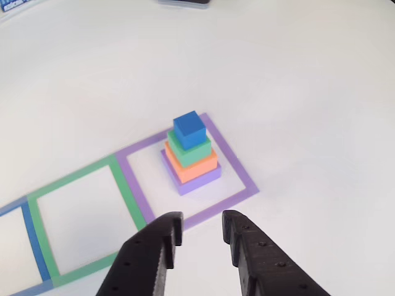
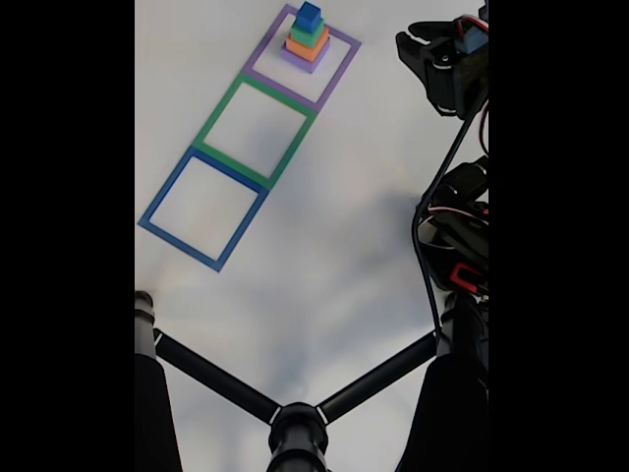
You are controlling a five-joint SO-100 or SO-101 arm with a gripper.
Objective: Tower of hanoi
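Observation:
A stepped tower stands inside the purple square outline (image 1: 244, 179) on the white table: a purple block (image 1: 199, 179) at the bottom, then orange (image 1: 194, 164), green (image 1: 188, 148) and a small blue cube (image 1: 189, 129) on top. In the other view my gripper (image 1: 202, 221) is open and empty, with its black fingers just in front of the purple outline's near edge. In the fixed view the tower (image 2: 308, 37) sits at the top, and my gripper (image 2: 413, 37) hovers to its right, apart from it.
A green square outline (image 1: 126, 185) and a blue one (image 1: 31, 243) continue the row to the left, both with nothing inside. In the fixed view black stand legs (image 2: 295, 423) cross the foreground and the arm's body (image 2: 457, 236) lines the right side.

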